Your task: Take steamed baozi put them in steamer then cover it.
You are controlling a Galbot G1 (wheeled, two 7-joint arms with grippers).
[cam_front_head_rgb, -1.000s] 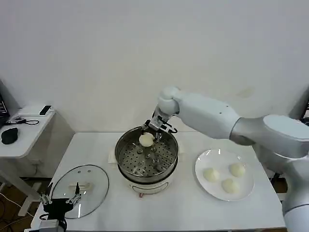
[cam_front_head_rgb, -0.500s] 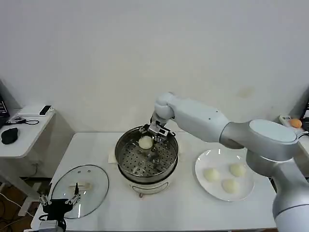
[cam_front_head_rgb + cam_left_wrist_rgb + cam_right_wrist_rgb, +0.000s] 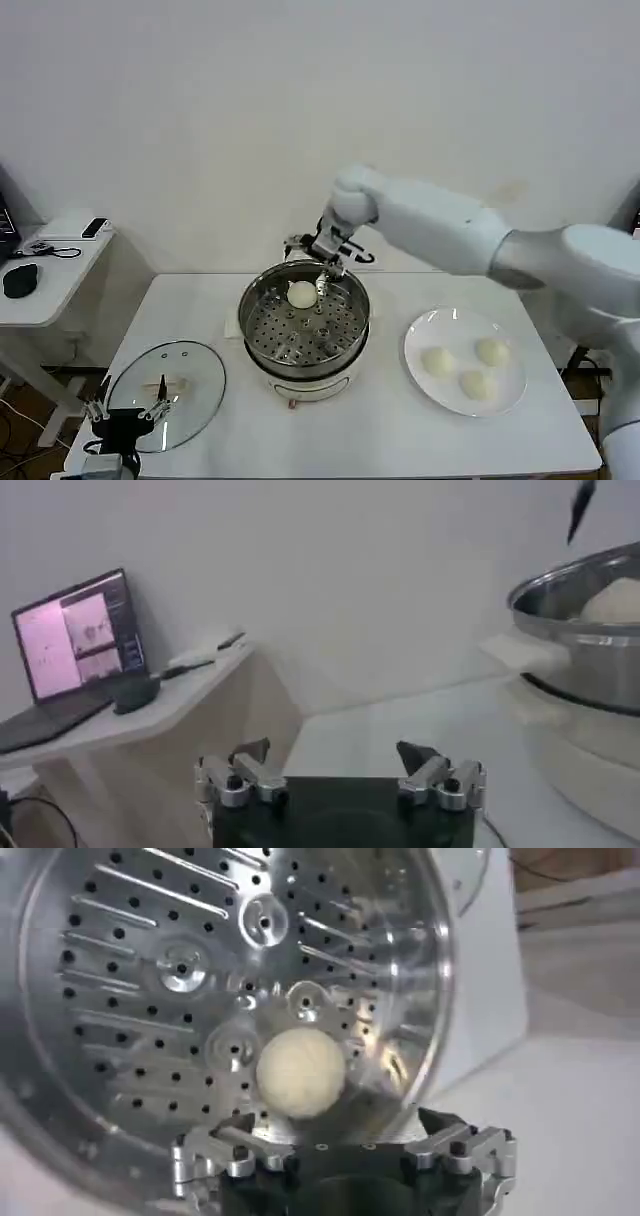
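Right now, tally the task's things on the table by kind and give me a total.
Steamed baozi: 4, one in the steamer and three on the plate
Steamer: 1
Cover: 1
Plate: 1
Total: 7

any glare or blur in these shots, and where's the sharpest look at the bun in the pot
Right wrist view: sharpest on the bun, with bright reflections on the steamer wall. Left wrist view: the steamer rim is soft and smeared, the laptop screen glows pink. Head view: even light, faint reflection on the cover, soft shadows under the plate.
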